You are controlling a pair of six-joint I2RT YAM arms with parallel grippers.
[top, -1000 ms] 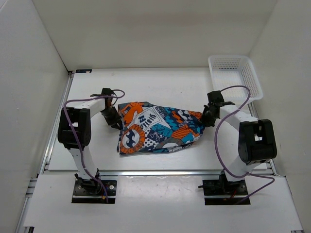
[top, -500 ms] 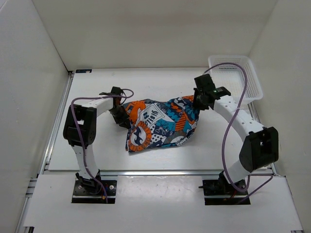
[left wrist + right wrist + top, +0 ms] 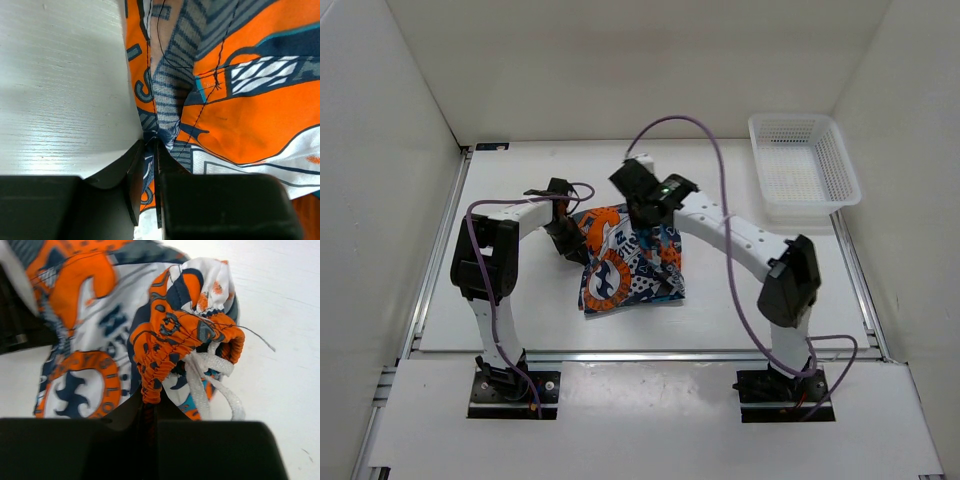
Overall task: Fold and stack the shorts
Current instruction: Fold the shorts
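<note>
**Item:** the shorts [image 3: 625, 272], one pair, cloth printed in orange, blue, navy and white.

**Location:** lay on the table [image 3: 520, 190], left of centre, partly doubled over. One end was raised above the rest. They were well apart from the white mesh basket [image 3: 803, 165] at the far right corner.

**Handling (judged):** light, limp and without stiffness. The cloth sagged and bunched wherever it was unsupported. It would probably slide a little on the smooth table. Not fragile.

**Features:**
- The gathered elastic waistband [image 3: 170, 350] was the thickest part and looked the firmest place to take hold.
- The white drawstring [image 3: 205, 390] hung loose and might snag or be pinched by mistake.

**Holds:**
- The left tool [image 3: 150, 150] was closed tight on a seamed edge at the cloth's left side, low against the table.
- The right tool [image 3: 148, 405] was clamped on the bunched waistband, above the pile.

**Recommended grip:** corners or hems, one per tool, so the layers fall flat. A pinch in mid-panel would only gather folds.
</note>
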